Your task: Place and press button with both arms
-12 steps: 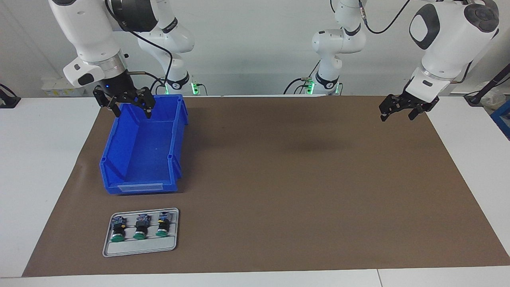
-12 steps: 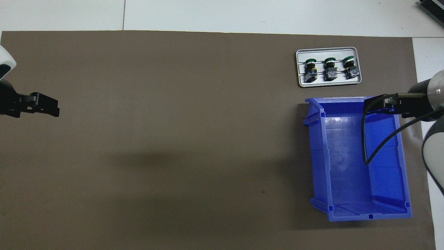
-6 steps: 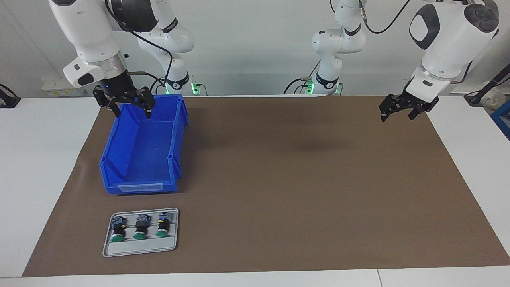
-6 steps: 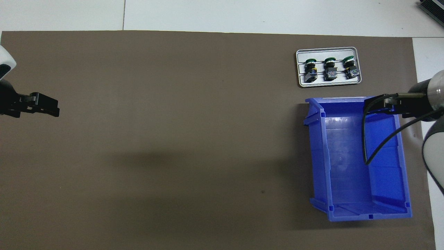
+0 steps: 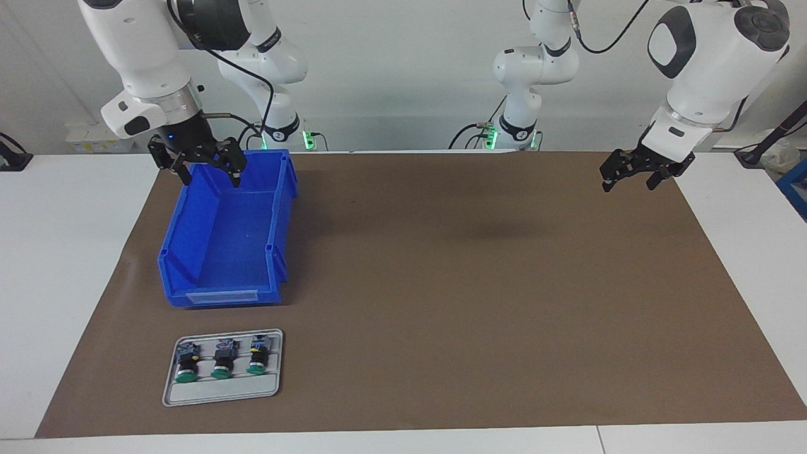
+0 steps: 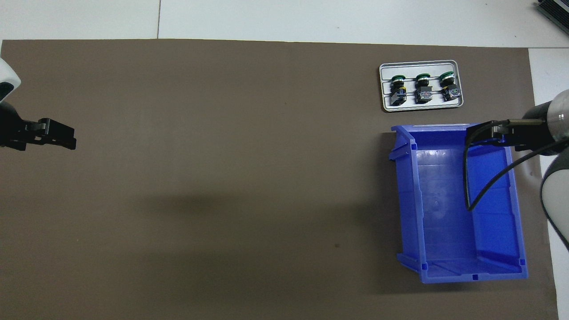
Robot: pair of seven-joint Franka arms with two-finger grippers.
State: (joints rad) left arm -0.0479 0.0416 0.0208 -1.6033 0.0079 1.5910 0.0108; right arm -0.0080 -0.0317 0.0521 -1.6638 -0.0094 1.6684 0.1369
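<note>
A grey rectangular metal tray (image 5: 222,393) lies on the brown table mat (image 5: 441,302) at the right arm's end of the table, farther from the robots than the blue open-topped plastic bin (image 5: 189,239). In the overhead view the tray sits at about two o'clock from the mat's middle, with the bin at about three o'clock.

Three small push-button switches lie side by side in the tray, each with a round green cap, a black body and a bluish-grey terminal end. The green caps point away from the robots. The middle button (image 5: 222,363) has one neighbour toward the table's edge (image 5: 185,365) and one toward the table's middle (image 5: 257,359). All three lie in the tray, and no gripper touches them.

The right gripper (image 5: 209,178), black and two-fingered, hangs over the bin's end nearest the tray. Its fingers stand spread apart and hold nothing.

The left gripper (image 5: 629,182) hangs over the mat at the left arm's end of the table, at about nine o'clock in the overhead view, well apart from tray and bin. Its fingers are likewise spread and hold nothing.
</note>
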